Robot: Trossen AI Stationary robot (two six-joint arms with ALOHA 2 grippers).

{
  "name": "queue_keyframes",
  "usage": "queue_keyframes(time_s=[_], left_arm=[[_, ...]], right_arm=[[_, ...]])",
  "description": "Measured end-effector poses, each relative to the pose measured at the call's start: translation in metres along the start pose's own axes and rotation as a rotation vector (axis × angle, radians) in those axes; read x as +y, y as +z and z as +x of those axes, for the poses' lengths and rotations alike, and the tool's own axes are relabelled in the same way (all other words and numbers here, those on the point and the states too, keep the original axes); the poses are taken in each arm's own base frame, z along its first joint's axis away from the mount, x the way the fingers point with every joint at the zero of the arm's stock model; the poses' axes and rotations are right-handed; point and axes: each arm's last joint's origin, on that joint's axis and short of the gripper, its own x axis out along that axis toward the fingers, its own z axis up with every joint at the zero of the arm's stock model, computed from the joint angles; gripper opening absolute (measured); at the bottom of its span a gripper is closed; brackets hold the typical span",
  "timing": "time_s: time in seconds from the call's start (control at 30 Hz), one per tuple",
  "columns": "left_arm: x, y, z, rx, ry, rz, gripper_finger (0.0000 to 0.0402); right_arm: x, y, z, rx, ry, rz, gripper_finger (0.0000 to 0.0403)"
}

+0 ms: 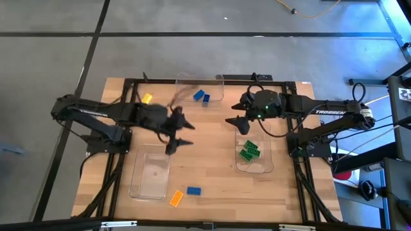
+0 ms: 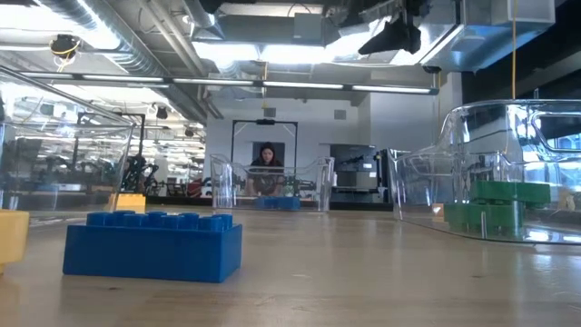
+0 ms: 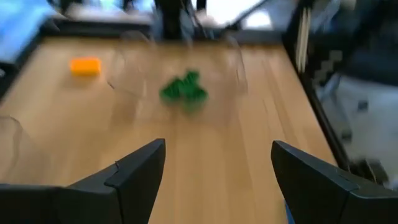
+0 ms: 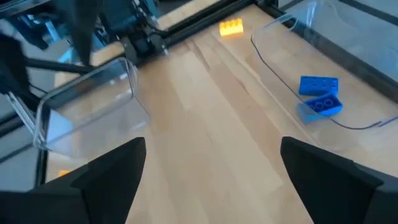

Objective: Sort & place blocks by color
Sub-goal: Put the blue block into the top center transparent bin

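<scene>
We are seeing left pincer (image 1: 183,133) gaping empty over counter (image 1: 212,179), right pincer (image 1: 239,124) gaping empty beside green blocks (image 1: 249,151), blue blocks (image 1: 201,97) lying in far tray (image 1: 218,80).

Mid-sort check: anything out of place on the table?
Four blocks lie loose outside the trays: an orange block and a blue block near the front edge, a yellow block and another orange block at the back. Nothing looks spilled or damaged.

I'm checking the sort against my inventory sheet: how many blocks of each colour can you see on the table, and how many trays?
Green blocks: 3, heaped in the right tray, count unsure
Blue blocks: 3, two in the far tray, one loose
Orange-yellow blocks: 3, all loose
Clear trays: 3
Total: 9 blocks, 3 trays
</scene>
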Motion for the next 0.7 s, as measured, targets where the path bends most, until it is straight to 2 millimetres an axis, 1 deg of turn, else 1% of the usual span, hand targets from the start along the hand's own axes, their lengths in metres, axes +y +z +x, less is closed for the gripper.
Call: queue_keyframes(time_s=[0.1, 0.2, 0.3, 0.43, 0.5, 0.57, 0.7], left_arm=[[-0.026, -0.002, 0.013, 0.122, -0.016, 0.027, 0.0284], [-0.057, -0.009, 0.035, 0.198, -0.06, 0.065, 0.0284], [-0.089, -0.023, 0.059, 0.278, -0.121, 0.146, 0.0284], [-0.123, -0.053, 0.091, 0.386, -0.172, 0.264, 0.0284], [-0.136, -0.069, 0.107, 0.442, -0.174, 0.282, 0.0284], [-0.143, -0.084, 0.121, 0.484, -0.157, 0.243, 0.0284], [-0.15, -0.105, 0.141, 0.542, -0.113, 0.128, 0.0284]], right_arm=[[-0.001, -0.001, 0.0, 0.006, -0.031, -0.029, 0.0375], [-0.003, -0.001, 0.0, -0.005, -0.077, -0.064, 0.0375], [-0.004, -0.002, 0.0, -0.003, -0.105, -0.084, 0.0375], [-0.005, -0.004, 0.0, 0.02, -0.12, -0.12, 0.0375], [-0.006, -0.005, 0.0, 0.028, -0.123, -0.136, 0.0375], [-0.006, -0.005, 0.0, 0.03, -0.124, -0.142, 0.0375], [-0.006, -0.005, 0.0, 0.034, -0.125, -0.165, 0.0375]])
